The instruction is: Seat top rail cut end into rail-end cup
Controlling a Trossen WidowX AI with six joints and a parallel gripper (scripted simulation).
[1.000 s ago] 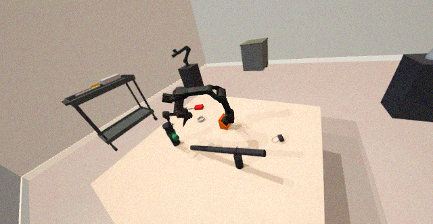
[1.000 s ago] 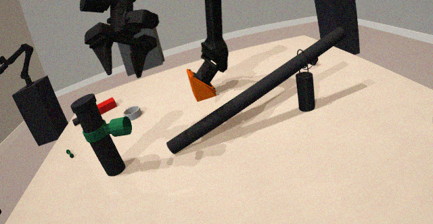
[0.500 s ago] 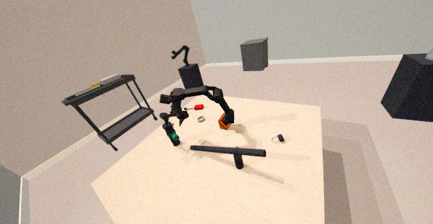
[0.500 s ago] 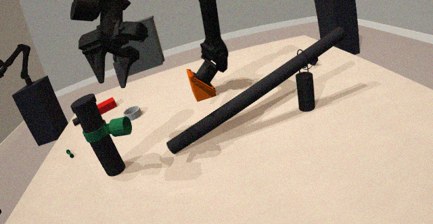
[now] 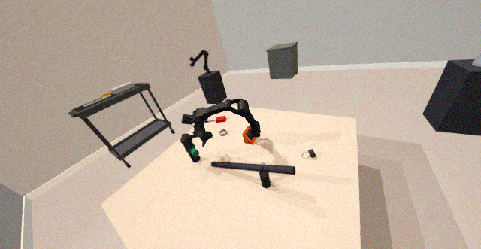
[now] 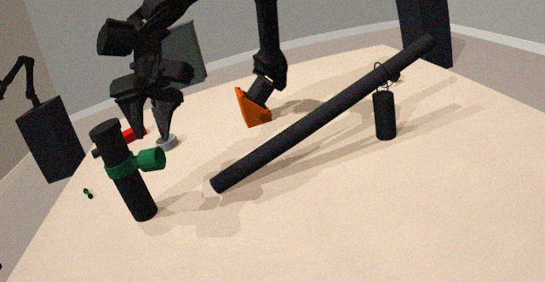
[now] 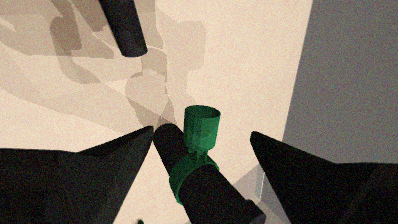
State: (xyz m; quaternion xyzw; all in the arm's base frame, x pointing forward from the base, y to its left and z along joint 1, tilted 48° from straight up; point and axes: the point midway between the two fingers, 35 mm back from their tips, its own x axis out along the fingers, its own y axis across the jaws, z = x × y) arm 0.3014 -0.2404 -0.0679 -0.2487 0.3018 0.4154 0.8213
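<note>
The big black post stands upright with a green brace band around its upper part. The green rail-end cup hangs on the band, its mouth toward the rail. The long black rail passes through the wire loop above the short post. Its near end is free, apart from the cup. My gripper is open and empty, above and behind the cup, with fingers spread to either side of it in the wrist view.
An orange wedge sits at the arm's base. A grey ring and a red-handled tool lie behind the post. A small green piece lies left of it. A small dark piece lies beyond the rail.
</note>
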